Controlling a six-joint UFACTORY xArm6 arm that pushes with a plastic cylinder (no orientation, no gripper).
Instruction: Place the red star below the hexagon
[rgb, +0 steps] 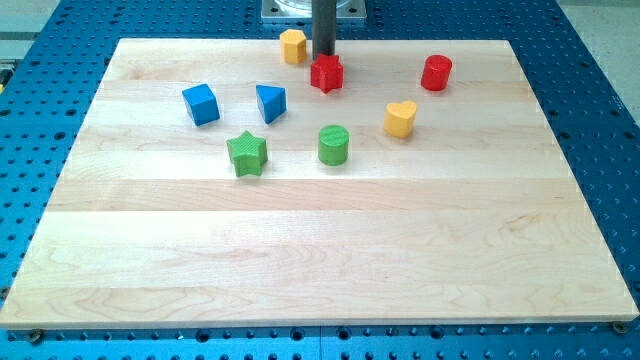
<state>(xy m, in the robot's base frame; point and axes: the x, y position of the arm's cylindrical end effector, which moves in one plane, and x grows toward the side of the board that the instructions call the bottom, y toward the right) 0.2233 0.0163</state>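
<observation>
So my tip (324, 56) is sitting right at the far edge of the red star (327, 73), basically touching it from behind. The yellow hexagon (292, 45) is just to the star's left and a bit farther back, near the far edge of the tabletop (300, 250).

To do this well, I reckon the star needs nudging left and slightly nearer, so it ends up straight in front of the hexagon. That means coming round to the star's right side first and pushing gently, otherwise it slides off toward the blue triangle (270, 102).

No jaws on this rig, just the rod, so nothing's apart or clamped. No containers anywhere either.
</observation>
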